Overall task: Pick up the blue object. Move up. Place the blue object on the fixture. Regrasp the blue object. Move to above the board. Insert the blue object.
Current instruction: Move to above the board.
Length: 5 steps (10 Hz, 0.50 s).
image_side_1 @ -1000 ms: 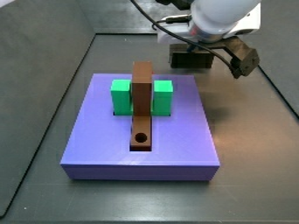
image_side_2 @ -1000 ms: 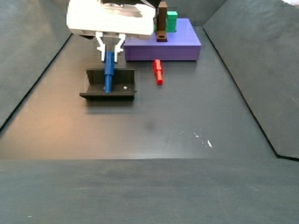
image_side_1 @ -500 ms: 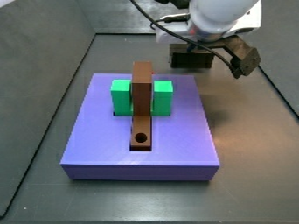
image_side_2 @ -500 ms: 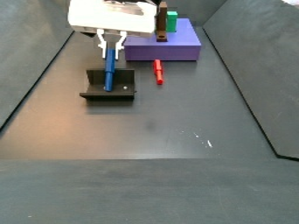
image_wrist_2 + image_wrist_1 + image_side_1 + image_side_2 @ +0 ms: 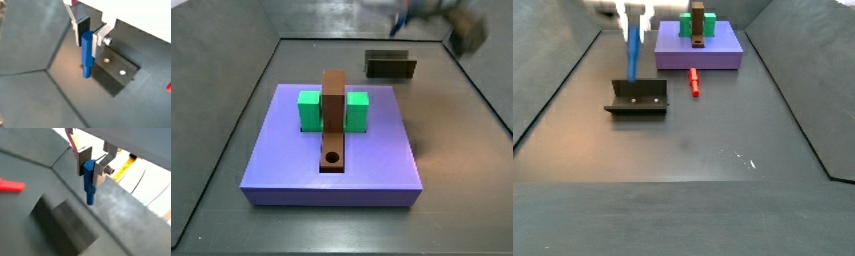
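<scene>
My gripper [image 5: 89,169] is shut on the blue object [image 5: 89,187], a thin bright blue peg that hangs straight down from between the fingers in both wrist views [image 5: 86,57]. In a side view the gripper [image 5: 633,14] is blurred at the top edge and holds the blue object [image 5: 633,50] well above the fixture [image 5: 637,98], apart from it. The fixture also shows under the peg in both wrist views [image 5: 117,74]. The board [image 5: 331,155], a lavender slab, carries the brown bar [image 5: 333,120] with its round hole [image 5: 333,158] and two green blocks [image 5: 309,110].
A small red piece [image 5: 695,86] lies on the dark floor between the fixture and the board [image 5: 716,52]. Grey walls slope up round the floor on both sides. In a side view the gripper [image 5: 438,15] is only a blur above the fixture [image 5: 392,66].
The gripper has risen quickly with the blue object in it. The peg's tip has come up off the fixture and now hangs above it. The fixture and board have not moved.
</scene>
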Motion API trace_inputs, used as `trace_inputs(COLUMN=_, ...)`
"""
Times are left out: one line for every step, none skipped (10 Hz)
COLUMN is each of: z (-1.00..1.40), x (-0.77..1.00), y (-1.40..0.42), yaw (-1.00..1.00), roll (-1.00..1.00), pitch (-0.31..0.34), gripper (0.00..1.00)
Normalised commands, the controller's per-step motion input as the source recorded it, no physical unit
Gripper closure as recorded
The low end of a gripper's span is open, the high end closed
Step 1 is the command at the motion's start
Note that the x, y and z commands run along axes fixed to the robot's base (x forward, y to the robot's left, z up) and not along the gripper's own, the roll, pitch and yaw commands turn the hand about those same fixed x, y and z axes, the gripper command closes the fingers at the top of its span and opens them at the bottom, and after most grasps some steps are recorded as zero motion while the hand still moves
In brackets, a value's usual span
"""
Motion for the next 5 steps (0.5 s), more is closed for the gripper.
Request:
trace_inputs(z=1.4, x=-0.01, y=0.06, yaw=-0.01, roll=-0.01, pitch=-0.066, gripper=1.0)
trace_inputs(z=1.4, x=0.01, y=0.04, yaw=-0.04, roll=0.01, pitch=-0.002, gripper=1.0)
trace_inputs(z=1.4, x=0.01, y=0.04, yaw=-0.04, roll=0.0, pitch=0.015, gripper=1.0)
trace_inputs(z=1.4, x=0.0, y=0.04, yaw=-0.04, roll=-0.01, pitch=0.037, gripper=1.0)
trace_inputs(z=0.71, x=0.01, y=0.01, yaw=-0.02, roll=-0.01, pitch=0.056, gripper=1.0)
